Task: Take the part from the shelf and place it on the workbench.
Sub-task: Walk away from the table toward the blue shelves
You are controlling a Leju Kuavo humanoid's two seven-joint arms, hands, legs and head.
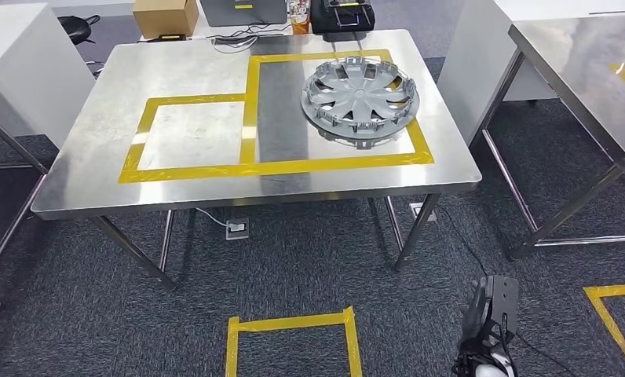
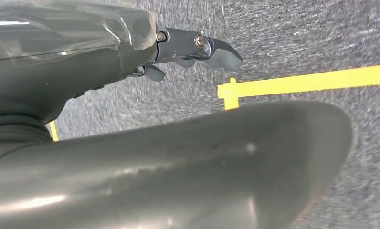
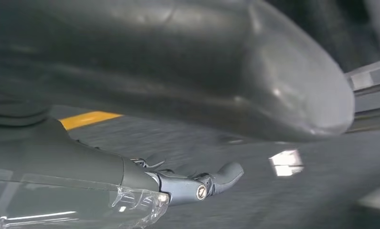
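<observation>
The part, a grey plastic wheel cover [image 1: 360, 96], lies flat on the steel workbench [image 1: 199, 63], inside the right-hand yellow tape rectangle. My right hand [image 1: 490, 326] hangs low beside my body, over the carpet and well clear of the bench. It holds nothing, and its thumb [image 3: 221, 175] sticks out over the floor. My left hand [image 2: 188, 50] also hangs above the carpet with nothing in it, its thumb [image 2: 216, 50] extended.
A second steel table [image 1: 584, 55] stands to the right, a white cabinet [image 1: 19, 63] to the left. A cardboard box [image 1: 164, 16] and a black device [image 1: 341, 14] sit behind the bench. A yellow tape square [image 1: 292, 345] marks the carpet; a floor socket [image 1: 237, 228] lies under the bench.
</observation>
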